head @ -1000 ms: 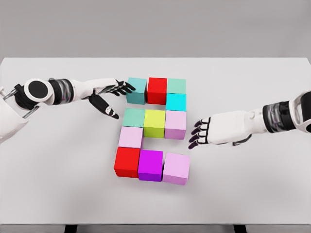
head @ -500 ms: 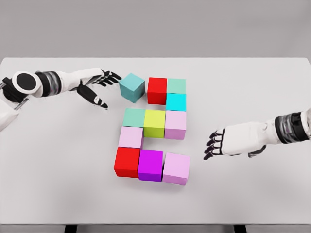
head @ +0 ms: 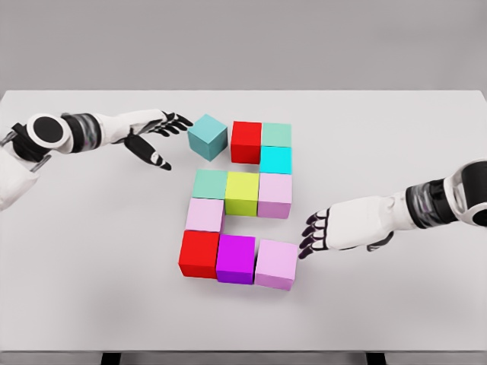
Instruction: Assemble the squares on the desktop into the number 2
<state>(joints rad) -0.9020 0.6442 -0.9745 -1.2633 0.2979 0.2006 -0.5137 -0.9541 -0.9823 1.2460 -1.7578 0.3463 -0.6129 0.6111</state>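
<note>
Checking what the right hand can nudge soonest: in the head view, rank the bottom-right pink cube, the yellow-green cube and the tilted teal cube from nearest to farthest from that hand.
1. Pink cube, bottom right of the figure, just left of the right hand.
2. Yellow-green cube, middle of the centre row.
3. Teal cube, top left, skewed, beside the left hand.

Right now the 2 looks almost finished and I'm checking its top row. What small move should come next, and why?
Probably nudge the teal cube right with the left hand. The cube sits rotated, with a gap to the red cube, and the open hand hovers just left of it.
</note>
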